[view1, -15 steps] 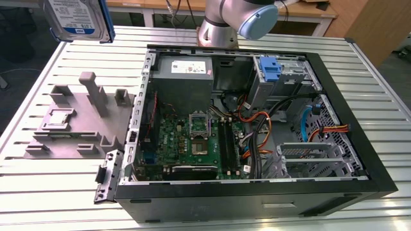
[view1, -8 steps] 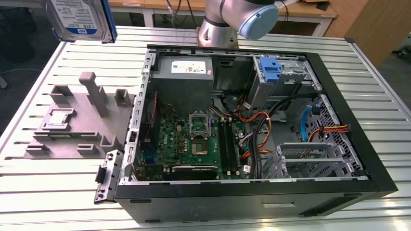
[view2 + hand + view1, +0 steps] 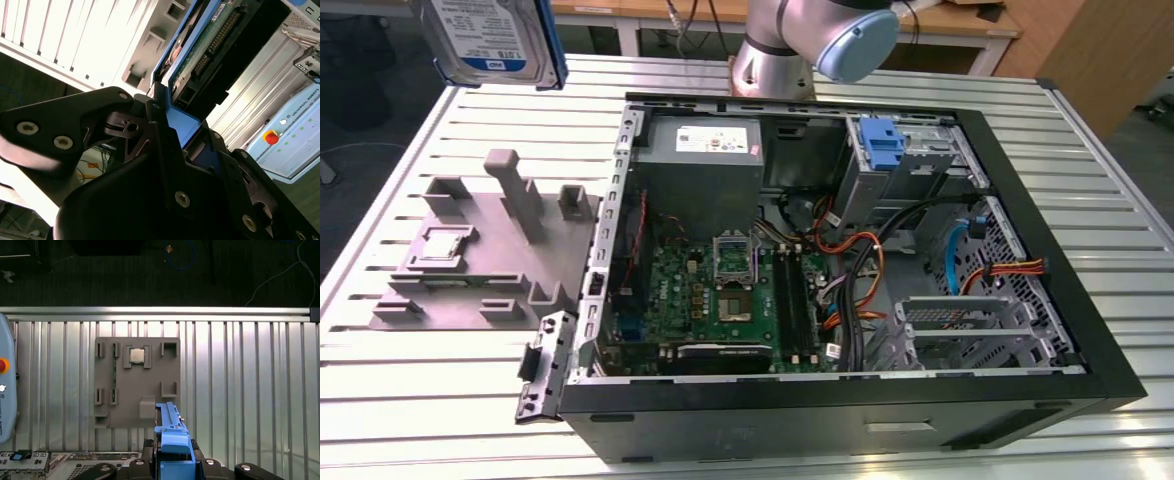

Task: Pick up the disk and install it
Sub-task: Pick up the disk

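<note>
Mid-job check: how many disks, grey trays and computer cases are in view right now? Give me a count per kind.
Disk: 1, clamped in the gripper
Grey tray: 1
Computer case: 1, open
Total: 3

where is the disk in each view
Exterior view: disk at the top, on the exterior view's left, label facing out.
First wrist view: disk edge-on in the gripper, over the grey tray.
Second wrist view: disk, circuit side showing, in the gripper.
Shared landmark: grey tray.
</note>
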### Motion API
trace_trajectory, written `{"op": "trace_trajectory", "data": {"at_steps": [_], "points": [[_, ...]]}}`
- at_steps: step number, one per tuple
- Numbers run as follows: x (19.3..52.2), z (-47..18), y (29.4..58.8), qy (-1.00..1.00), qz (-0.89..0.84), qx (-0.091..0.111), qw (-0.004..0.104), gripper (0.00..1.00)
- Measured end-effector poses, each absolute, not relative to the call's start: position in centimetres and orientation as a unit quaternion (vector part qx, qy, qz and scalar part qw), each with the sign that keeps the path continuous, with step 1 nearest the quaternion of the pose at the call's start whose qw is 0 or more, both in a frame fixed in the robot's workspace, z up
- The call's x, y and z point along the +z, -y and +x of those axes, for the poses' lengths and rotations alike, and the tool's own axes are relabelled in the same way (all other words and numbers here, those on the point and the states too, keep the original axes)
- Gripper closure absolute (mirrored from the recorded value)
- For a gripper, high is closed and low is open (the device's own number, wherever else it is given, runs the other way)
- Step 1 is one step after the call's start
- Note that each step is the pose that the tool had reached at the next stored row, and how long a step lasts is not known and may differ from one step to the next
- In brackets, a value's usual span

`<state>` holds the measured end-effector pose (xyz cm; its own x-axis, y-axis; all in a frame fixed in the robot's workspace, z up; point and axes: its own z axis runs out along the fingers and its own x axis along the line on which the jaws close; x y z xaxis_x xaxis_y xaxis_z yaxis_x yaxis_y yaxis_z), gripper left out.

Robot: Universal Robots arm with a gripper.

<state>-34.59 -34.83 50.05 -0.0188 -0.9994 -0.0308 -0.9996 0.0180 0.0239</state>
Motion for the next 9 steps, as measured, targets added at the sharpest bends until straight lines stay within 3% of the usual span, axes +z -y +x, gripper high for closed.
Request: {"op": "trace_trajectory", "data": {"at_steps": [9], "points": [[50.05, -34.2, 34.83, -0.713, -0.7, 0.019, 0.003, 0.63]]}}
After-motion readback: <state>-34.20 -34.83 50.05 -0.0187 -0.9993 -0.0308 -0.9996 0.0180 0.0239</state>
